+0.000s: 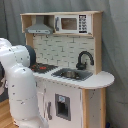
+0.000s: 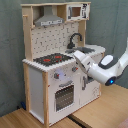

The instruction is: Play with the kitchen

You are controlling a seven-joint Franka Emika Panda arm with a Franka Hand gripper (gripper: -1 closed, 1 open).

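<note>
the kitchen (image 2: pixel 55 75) stands on a wooden floor before a grey curtain, seen in both exterior views. the arm (image 2: pixel 107 70) reaches toward its front, and the gripper (image 2: pixel 80 56) sits at the counter's front edge, just beside the stovetop (image 2: pixel 50 59). whether the claw is spread or pressed together, i cannot tell. the oven door (image 2: pixel 64 96) looks closed and the sink (image 1: pixel 72 74) and faucet (image 1: pixel 84 59) appear untouched, so the play seems barely begun; nearly everything is left.
</note>
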